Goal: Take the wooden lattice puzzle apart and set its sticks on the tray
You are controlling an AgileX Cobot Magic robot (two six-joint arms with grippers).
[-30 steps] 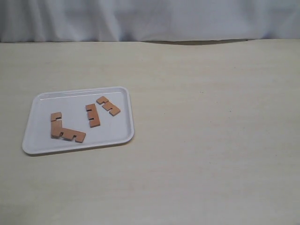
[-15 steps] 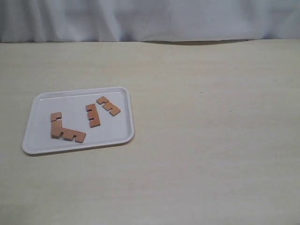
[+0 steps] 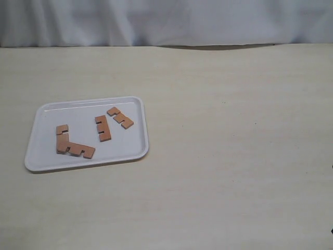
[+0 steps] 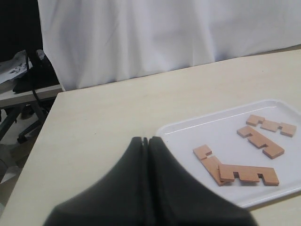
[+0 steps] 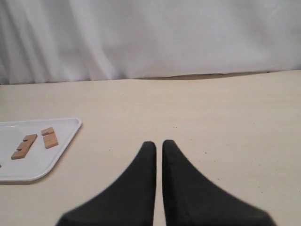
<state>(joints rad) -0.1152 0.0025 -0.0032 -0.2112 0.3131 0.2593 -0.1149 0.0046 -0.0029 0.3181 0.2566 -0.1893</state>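
Note:
The white tray (image 3: 47, 156) lies at the left of the table. Four reddish-brown notched sticks lie flat on it, and no assembled lattice is in view. Two sticks (image 3: 62, 139) (image 3: 79, 150) touch and form an L near the tray's left end. The other two (image 3: 103, 128) (image 3: 120, 117) lie apart further right. In the left wrist view my left gripper (image 4: 145, 140) is shut and empty, beside the tray (image 4: 188, 136) and short of the sticks (image 4: 248, 173). My right gripper (image 5: 158, 142) is shut with a thin slit, empty, over bare table, far from the tray (image 5: 28, 169). Neither gripper shows in the exterior view.
A white curtain (image 3: 166, 21) hangs behind the table's far edge. In the left wrist view the table's side edge (image 4: 42, 136) runs past dark furniture and cables (image 4: 23, 80).

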